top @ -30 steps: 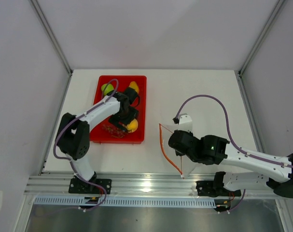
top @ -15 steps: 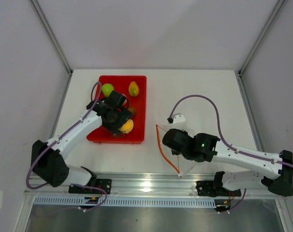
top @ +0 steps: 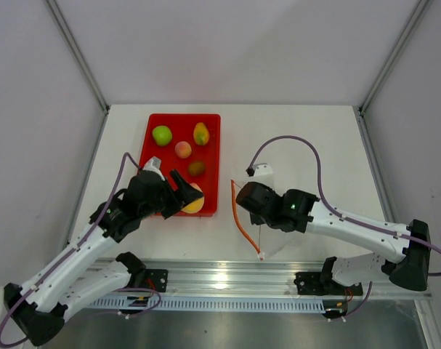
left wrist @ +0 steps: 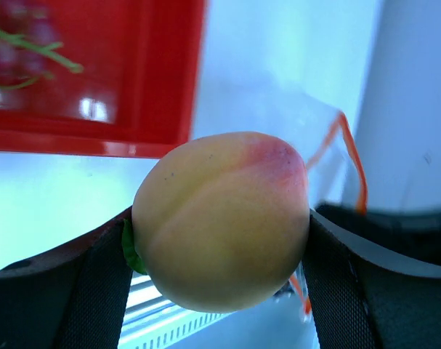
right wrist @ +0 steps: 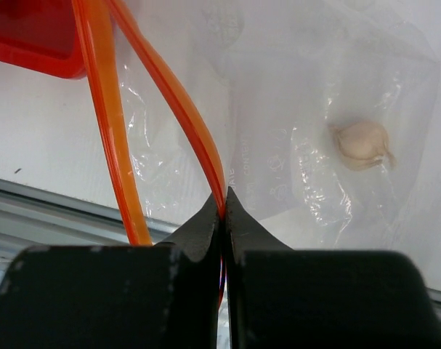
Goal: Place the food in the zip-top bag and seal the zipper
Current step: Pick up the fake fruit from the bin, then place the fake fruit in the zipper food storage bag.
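The orange-yellow fruit (left wrist: 220,218), blushed pink at one end, is clamped between the spread fingers of the left gripper (top: 191,196), over the near right corner of the red tray (top: 180,129). In the tray lie the green apple (top: 162,135), mango (top: 200,134), peach (top: 182,150), kiwi (top: 197,168) and the grape bunch (left wrist: 13,40). The clear bag (right wrist: 278,109) is held up by its mouth just right of the tray, with its zipper (top: 240,218) gaping toward the tray. The right gripper (right wrist: 224,211) is pinched together on one zipper strip. A pale bulb (right wrist: 362,142) rests inside the bag, on the side away from the tray.
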You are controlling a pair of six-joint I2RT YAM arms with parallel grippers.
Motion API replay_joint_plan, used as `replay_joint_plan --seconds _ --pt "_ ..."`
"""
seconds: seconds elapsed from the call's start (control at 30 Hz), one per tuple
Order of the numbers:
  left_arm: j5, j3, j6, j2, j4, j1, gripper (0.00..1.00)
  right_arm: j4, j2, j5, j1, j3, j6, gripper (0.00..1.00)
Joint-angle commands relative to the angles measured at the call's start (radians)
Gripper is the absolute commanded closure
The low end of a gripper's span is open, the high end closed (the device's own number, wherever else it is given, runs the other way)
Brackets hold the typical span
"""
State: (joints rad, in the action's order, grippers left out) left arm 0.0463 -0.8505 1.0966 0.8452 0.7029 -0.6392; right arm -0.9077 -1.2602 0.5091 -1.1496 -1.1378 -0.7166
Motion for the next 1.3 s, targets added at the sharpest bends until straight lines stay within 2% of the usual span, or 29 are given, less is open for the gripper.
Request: replay_joint_plan --seconds 0.0,0.17,0.33,0.37,0.47,0.8,0.9,1.07,1.13,1.17,1.27 --pt "-0.199 0.105 -0.162 -0.135 -0.250 -0.013 0.99 0.000 -0.016 -0.023 0.001 -0.076 -0.030 1.00" --pt "-0.469 0.200 -0.175 -0.277 -0.518 -0.020 0.99 0.003 -0.019 -0.063 -0.002 -0.120 -0.070 1.00" --pt "-0.525 0.205 -0.149 -0.265 -0.588 -0.053 0.99 0.024 -0.011 -0.092 -0.019 -0.128 -0.089 1.00" --pt "-0.540 0.211 -0.138 -0.258 -0.641 -0.059 1.00 0.027 -0.013 -0.093 -0.022 -0.128 -0.090 1.00" --pt "-0.556 0.241 -0.096 -0.213 -0.747 -0.097 1.00 0.026 -0.004 -0.099 -0.032 -0.128 -0.092 1.00" --pt "-0.390 0.323 -0.080 -0.011 -0.996 -0.252 0.99 0.102 0.157 -0.107 -0.048 -0.031 -0.061 1.00" --pt "-0.362 0.285 -0.089 0.055 -0.967 -0.287 0.99 0.116 0.208 -0.109 -0.048 0.006 -0.063 1.00" --pt "-0.252 0.194 -0.124 0.142 -0.817 -0.347 0.94 0.102 0.255 -0.106 -0.048 0.021 -0.060 1.00" --pt "-0.196 0.168 -0.130 0.155 -0.755 -0.379 0.90 0.096 0.278 -0.100 -0.048 0.024 -0.061 1.00" --pt "-0.177 0.156 -0.138 0.164 -0.740 -0.401 0.82 0.098 0.286 -0.093 -0.048 0.029 -0.061 1.00" --pt "-0.143 0.122 -0.144 0.179 -0.711 -0.416 0.71 0.076 0.309 -0.087 -0.048 0.026 -0.064 1.00"
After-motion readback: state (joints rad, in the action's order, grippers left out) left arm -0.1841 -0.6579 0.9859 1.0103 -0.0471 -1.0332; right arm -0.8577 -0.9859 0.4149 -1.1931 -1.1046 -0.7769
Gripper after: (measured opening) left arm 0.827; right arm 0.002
